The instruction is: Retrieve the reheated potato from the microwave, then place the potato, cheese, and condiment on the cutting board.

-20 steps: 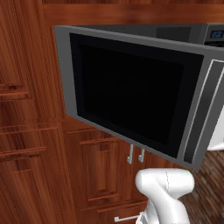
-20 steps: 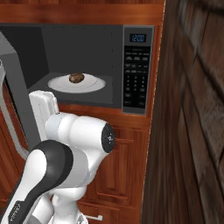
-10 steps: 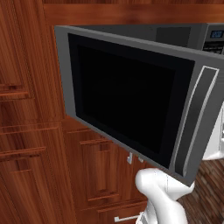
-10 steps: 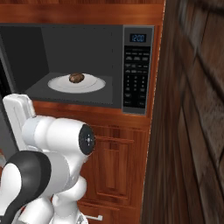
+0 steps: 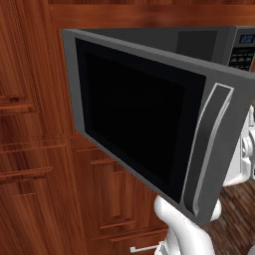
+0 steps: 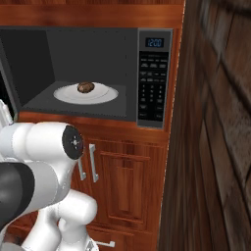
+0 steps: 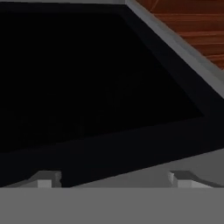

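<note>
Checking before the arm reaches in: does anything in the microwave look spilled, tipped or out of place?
Nothing stands out. The potato sits upright on the white plate inside the microwave, whose door hangs open.

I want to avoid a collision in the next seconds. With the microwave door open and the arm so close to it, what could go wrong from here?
1. The door stands swung out, and the gripper, jaws wide, sits right against its dark glass; a careless swing might strike it.
2. The potato lies loose on the white plate inside the microwave; a low reach could nudge the plate or roll the potato.
</note>
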Robot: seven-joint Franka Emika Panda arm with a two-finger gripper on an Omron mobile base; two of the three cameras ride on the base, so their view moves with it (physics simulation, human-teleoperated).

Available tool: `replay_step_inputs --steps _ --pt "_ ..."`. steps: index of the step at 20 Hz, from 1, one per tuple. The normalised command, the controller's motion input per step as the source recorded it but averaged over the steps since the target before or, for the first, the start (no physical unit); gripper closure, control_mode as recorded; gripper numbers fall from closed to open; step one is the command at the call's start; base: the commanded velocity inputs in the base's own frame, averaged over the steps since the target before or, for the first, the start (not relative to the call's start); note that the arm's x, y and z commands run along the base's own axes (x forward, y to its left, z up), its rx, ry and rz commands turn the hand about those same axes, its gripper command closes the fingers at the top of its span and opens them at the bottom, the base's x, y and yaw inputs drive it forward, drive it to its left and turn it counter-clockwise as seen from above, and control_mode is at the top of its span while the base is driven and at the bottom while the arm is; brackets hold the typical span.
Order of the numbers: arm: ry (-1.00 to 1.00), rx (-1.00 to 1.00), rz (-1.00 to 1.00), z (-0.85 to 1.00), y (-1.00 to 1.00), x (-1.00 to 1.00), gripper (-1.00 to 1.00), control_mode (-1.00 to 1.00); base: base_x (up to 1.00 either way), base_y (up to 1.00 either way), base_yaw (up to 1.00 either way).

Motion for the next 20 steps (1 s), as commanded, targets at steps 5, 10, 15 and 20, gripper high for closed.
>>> replay_step_inputs --steps 5,10,15,20 --pt "0.00 0.03 0.02 -0.05 0.54 -0.10 -1.00 -1.00 0.00 0.00 0.00" --pt "0.00 0.06 0.00 -0.08 0.53 -0.01 -1.00 -1.00 0.00 0.00 0.00" --pt "0.00 0.08 0.00 -0.23 0.53 -0.02 -1.00 -1.00 0.00 0.00 0.00" --pt "0.00 0.10 0.00 -0.28 0.51 0.00 -1.00 -1.00 0.00 0.00 0.00"
